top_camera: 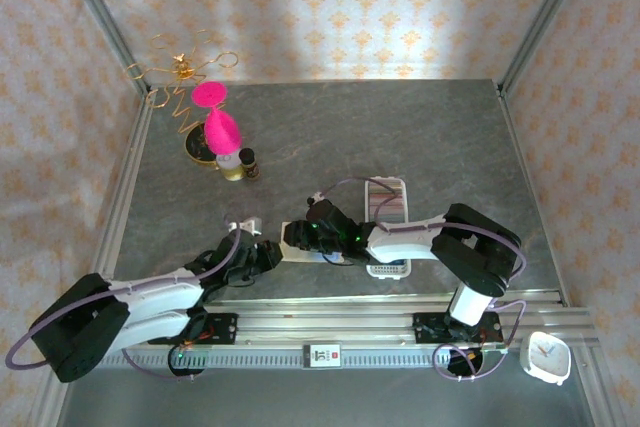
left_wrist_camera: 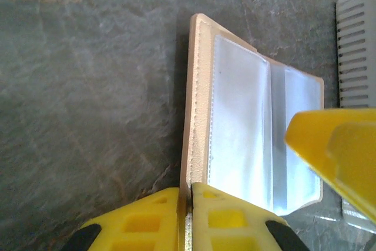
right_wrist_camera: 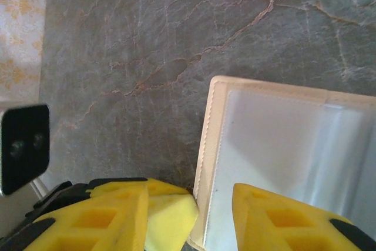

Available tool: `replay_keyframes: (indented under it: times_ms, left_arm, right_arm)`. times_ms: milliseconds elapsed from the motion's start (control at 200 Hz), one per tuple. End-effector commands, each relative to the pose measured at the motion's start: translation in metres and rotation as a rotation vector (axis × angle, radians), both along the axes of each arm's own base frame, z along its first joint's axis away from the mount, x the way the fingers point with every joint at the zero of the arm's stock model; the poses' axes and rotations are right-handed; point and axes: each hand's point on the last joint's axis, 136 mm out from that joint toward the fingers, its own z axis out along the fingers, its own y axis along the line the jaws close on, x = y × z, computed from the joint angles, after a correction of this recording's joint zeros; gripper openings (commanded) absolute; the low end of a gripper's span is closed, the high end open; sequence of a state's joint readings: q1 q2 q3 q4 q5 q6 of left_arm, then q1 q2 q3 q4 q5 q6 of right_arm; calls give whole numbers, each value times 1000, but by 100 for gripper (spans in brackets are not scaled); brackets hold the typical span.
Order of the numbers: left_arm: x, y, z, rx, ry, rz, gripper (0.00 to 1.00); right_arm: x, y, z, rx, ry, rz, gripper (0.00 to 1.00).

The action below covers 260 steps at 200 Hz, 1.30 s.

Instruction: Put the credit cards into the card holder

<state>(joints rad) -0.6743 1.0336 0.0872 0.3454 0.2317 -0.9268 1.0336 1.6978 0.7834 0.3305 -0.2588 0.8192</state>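
Bottom centre of the left wrist view, the left gripper [left_wrist_camera: 188,218] pinches the open card holder's [left_wrist_camera: 235,116] tan cover. In the right wrist view, the right gripper [right_wrist_camera: 191,216] is spread astride that edge. Overhead, a white tray [top_camera: 388,269] lies centre-right.

On your grey marbled table [top_camera: 420,137] lie a white slotted tray [top_camera: 388,269], a small dark bottle [top_camera: 247,161] and the open card holder [left_wrist_camera: 235,116].

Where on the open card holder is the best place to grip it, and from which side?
Pinch the card holder's tan stitched cover edge, coming from its left as the left tool does: that flap stands raised and thin, likely firmer than the clear sleeves.
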Motion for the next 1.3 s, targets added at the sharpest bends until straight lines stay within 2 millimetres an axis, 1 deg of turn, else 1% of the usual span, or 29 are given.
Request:
replay_keyframes:
  times_ms: [0, 100, 190, 210, 305, 350, 435, 491, 511, 531, 566, 601, 686, 711, 766, 791, 821, 906, 941, 1026, 1091, 1101, 1106, 1116, 1136, 1146, 1161, 1296]
  left_arm:
    - [-5, 8, -1, 15, 7, 21, 12]
    - [-2, 16, 6, 53, -21, 45, 13]
    - [3, 22, 16, 73, -55, 72, 17]
    - [4, 22, 18, 75, -63, 77, 17]
    - [9, 26, 27, 89, -88, 98, 20]
    - [11, 28, 31, 96, -102, 109, 21]
    - [18, 25, 44, 76, -144, 117, 21]
    - [22, 20, 54, 49, -174, 108, 21]
    - [23, 18, 57, 38, -181, 105, 21]
    - [24, 16, 60, 28, -190, 102, 21]
    - [26, 12, 65, 10, -204, 94, 21]
    - [28, 9, 69, -3, -216, 87, 21]
    - [30, 3, 77, -26, -234, 69, 21]
    - [31, 0, 79, -41, -241, 61, 21]
    - [32, -4, 84, -66, -253, 51, 21]
    - [32, -6, 84, -75, -254, 48, 22]
    - [32, -7, 85, -86, -256, 44, 22]
    - [32, -10, 85, -105, -256, 38, 22]
    - [31, -12, 84, -109, -254, 33, 22]
    - [31, -12, 81, -104, -246, 27, 22]
    - [31, -13, 80, -97, -241, 24, 23]
    - [31, -13, 80, -98, -241, 25, 23]
    - [31, -13, 80, -99, -240, 24, 23]
    - [31, -13, 80, -98, -239, 24, 23]
    - [31, -13, 80, -101, -241, 25, 23]
    - [31, -13, 80, -104, -240, 25, 23]
    - [30, -13, 80, -106, -240, 23, 23]
    - [29, -15, 75, -123, -228, 20, 23]
  right_arm:
    - [4, 5, 21, 45, -42, -13, 42]
    - [8, -2, 38, 36, -114, -11, 42]
    - [11, -10, 58, 7, -203, 3, 43]
    - [11, -10, 67, 4, -236, 23, 43]
    - [6, -15, 96, -19, -355, 106, 43]
    - [4, -19, 115, -32, -429, 148, 44]
    - [3, -35, 146, -80, -567, 181, 46]
    - [-5, -45, 162, -85, -680, 237, 47]
    - [-9, -47, 160, -98, -711, 270, 49]
    - [-15, -52, 171, -85, -767, 293, 50]
    - [-22, -60, 174, -101, -847, 342, 55]
    - [-28, -68, 177, -127, -931, 386, 58]
    - [-48, -86, 182, -236, -1151, 570, 59]
    - [-54, -91, 180, -277, -1206, 633, 60]
    - [-67, -104, 170, -386, -1316, 794, 65]
    - [-69, -110, 165, -440, -1334, 848, 69]
    - [-69, -118, 163, -495, -1349, 883, 70]
    - [-72, -144, 138, -651, -1305, 998, 72]
    - [-72, -157, 123, -725, -1270, 1045, 72]
    - [-64, -190, 87, -940, -1191, 1123, 74]
    - [-59, -211, 65, -1058, -1147, 1161, 77]
    - [-58, -213, 63, -1068, -1142, 1161, 78]
    - [-57, -214, 62, -1072, -1140, 1160, 81]
    - [-57, -216, 61, -1078, -1134, 1158, 84]
    - [-55, -219, 58, -1086, -1122, 1154, 87]
    - [-54, -220, 57, -1087, -1118, 1150, 95]
    - [-53, -221, 55, -1089, -1111, 1150, 99]
    - [-40, -227, 44, -1101, -1075, 1123, 100]
